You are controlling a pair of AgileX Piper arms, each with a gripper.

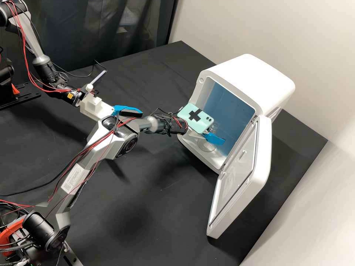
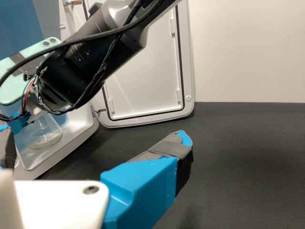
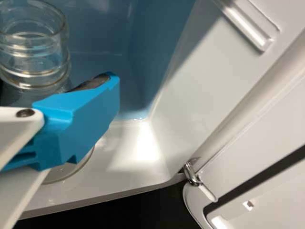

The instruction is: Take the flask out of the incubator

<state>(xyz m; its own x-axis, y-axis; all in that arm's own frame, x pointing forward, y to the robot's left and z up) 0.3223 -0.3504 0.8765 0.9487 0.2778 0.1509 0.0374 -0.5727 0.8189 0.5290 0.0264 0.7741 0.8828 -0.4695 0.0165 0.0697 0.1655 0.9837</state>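
The step in hand appeared to be the grasp itself. The right arm reached through the open front of the white box-shaped incubator with the pale blue lining (image 1: 255,77), and its claw (image 1: 216,138) sat low inside the chamber. The clear glass flask with the threaded neck (image 3: 31,43) stood upright on the incubator's white floor, near the front lip and not yet lifted out. The right wrist view placed the claw's blue plastic right against the flask's shoulder below the neck. It did not show whether the claw was closed on the glass, so its opening could not be told. If the grip was not yet firm, the next move would be to close on the neck. The flask would then have to be drawn straight back over the lip and kept level, clear of the hinged white door (image 1: 244,173) hanging open beside it. The left claw (image 1: 129,110) hung over the black worktop (image 1: 155,192), well apart from the incubator, with nothing seen in it and its opening also unclear. Its wrist view showed the flask's rounded body from the side, under the right arm. The high view alone showed both arms and the whole door.
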